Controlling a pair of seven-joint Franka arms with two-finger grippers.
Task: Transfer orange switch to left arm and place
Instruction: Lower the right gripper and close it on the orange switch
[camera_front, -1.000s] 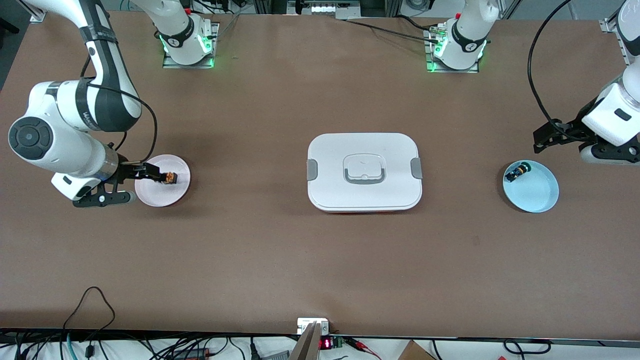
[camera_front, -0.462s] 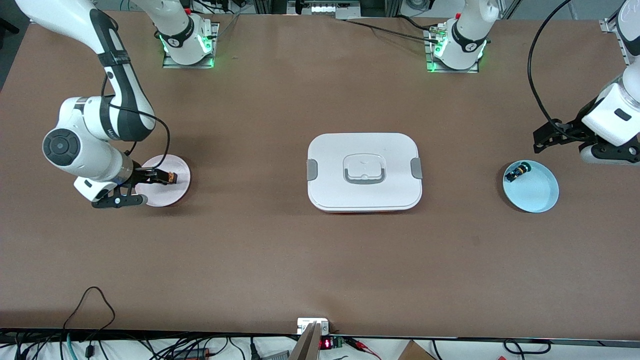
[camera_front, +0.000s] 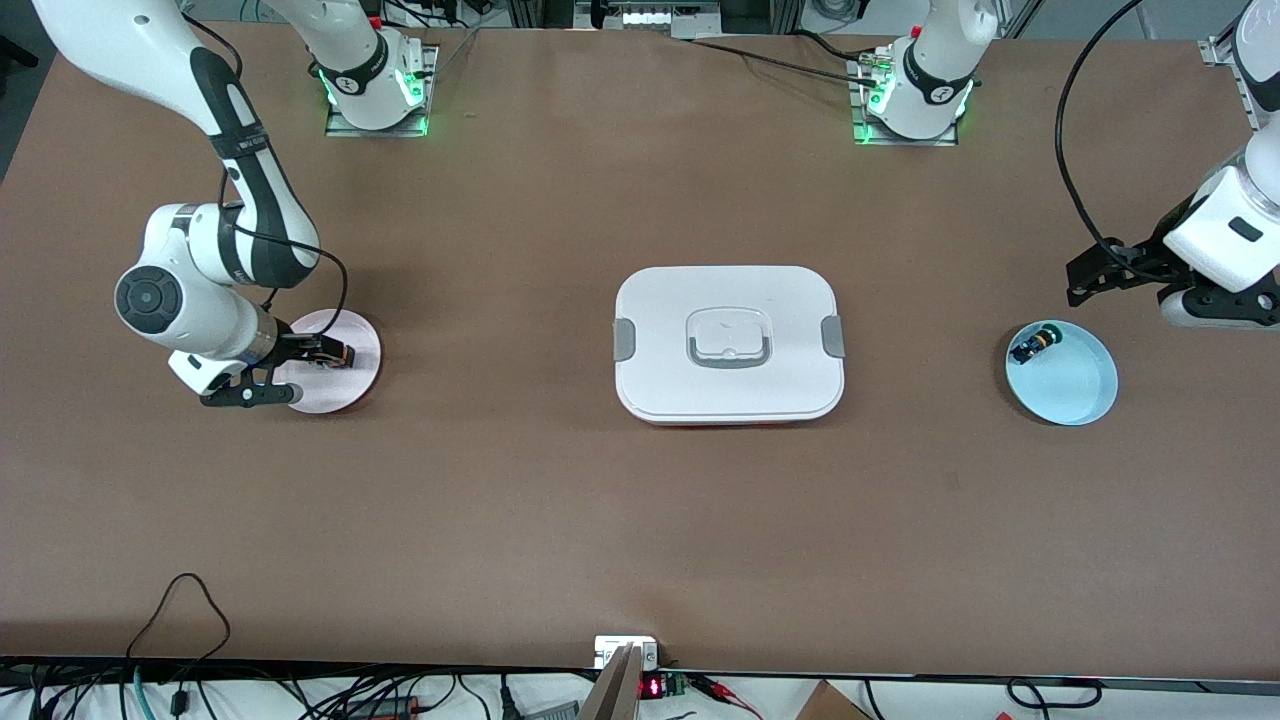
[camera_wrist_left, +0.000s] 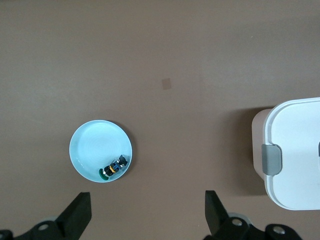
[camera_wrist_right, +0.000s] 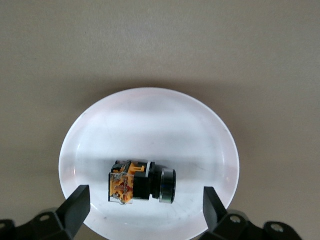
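Now, your readings for this moment:

Orange switch (camera_wrist_right: 141, 181): lies on its side on the pale pink plate (camera_front: 355, 385), at the right arm's end of the surface (camera_front: 520, 500). In the front view its long axis runs along the length of the surface, with the orange-brown block end toward the box (camera_front: 728, 343); in the right wrist view the dark cylindrical end is at the other end of the switch.

Right tool (camera_wrist_right: 142, 202): low over the pink plate, jaws wide, one finger at each side of the switch; you can see gaps, so no contact.

Left tool (camera_wrist_left: 147, 212): jaws wide and empty, waiting over the left arm's end of the surface, near the blue plate (camera_front: 1080, 395).

Black switch (camera_wrist_left: 114, 167): lies at the rim of the blue plate, green and yellow marks showing.

In the way: the white box sits mid-surface, lid on, between the two plates.

Writing: none you could read.
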